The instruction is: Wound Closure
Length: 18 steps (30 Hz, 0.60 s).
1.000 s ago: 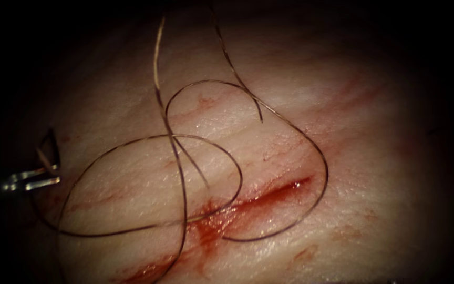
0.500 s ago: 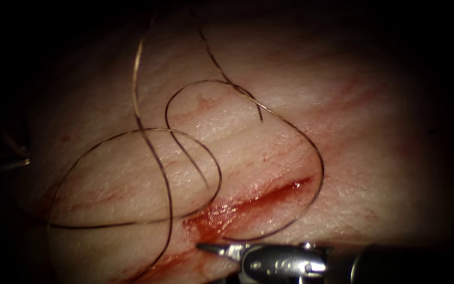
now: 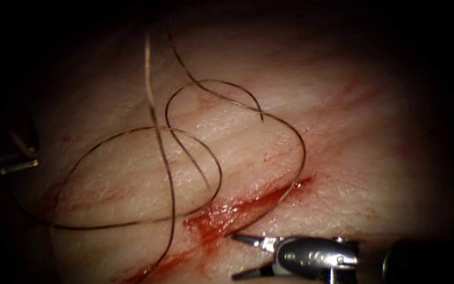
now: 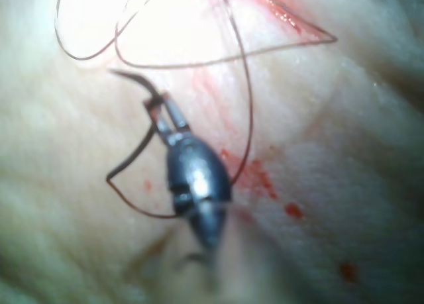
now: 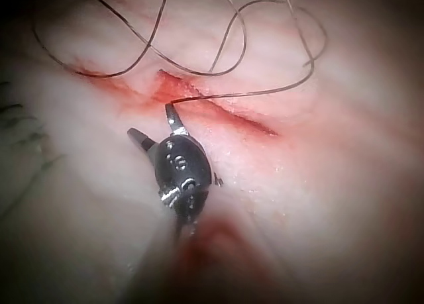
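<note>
The tissue (image 3: 342,158) has a red cut (image 3: 269,197) running slantwise. At the far left edge, left of the cut, my left tool (image 3: 27,164) is shut on the dark curved needle (image 3: 21,141). In the left wrist view its jaws (image 4: 158,105) grip the needle (image 4: 129,159) near mid-curve, out of the tissue. Dark thread (image 3: 219,173) lies in several loops over the tissue. My right tool (image 3: 236,256) stands open just below the cut and holds nothing. One strand runs down to its upper jaw. In the right wrist view, thread (image 5: 232,32) meets one jaw tip of the right tool (image 5: 151,118) beside the cut (image 5: 218,115).
Red fluid (image 3: 206,223) pools at the cut's lower left end and streaks toward the bottom edge. Red spots (image 4: 291,211) dot the tissue near the left tool. Two thread strands (image 3: 148,63) rise toward the dark upper edge.
My right tool came in from the lower right and opened its jaws. The thread loop right of the cut has drawn in toward the cut. My left tool shifted left with the needle.
</note>
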Each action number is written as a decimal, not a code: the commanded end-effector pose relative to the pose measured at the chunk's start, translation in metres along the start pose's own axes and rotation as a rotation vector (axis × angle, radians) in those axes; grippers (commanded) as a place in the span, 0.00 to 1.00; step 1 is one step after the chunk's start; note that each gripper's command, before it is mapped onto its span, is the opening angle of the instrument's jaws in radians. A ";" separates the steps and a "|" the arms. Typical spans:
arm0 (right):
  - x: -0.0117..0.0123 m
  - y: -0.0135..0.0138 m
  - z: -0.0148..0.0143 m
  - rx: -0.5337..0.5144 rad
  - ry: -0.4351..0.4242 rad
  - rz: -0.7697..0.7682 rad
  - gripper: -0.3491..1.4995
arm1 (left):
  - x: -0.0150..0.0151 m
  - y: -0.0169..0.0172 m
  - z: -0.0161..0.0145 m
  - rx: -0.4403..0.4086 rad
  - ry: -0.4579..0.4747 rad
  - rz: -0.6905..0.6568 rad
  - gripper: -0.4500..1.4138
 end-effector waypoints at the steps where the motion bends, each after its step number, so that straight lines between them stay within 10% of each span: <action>1: -0.0006 -0.0001 0.0007 -0.003 -0.001 0.004 0.82 | -0.0006 0.0005 0.0007 -0.001 0.001 -0.002 0.00; 18: 0.0033 0.0010 0.0035 -0.032 0.046 0.034 0.80 | -0.0005 0.0009 0.0010 -0.010 0.007 -0.002 0.00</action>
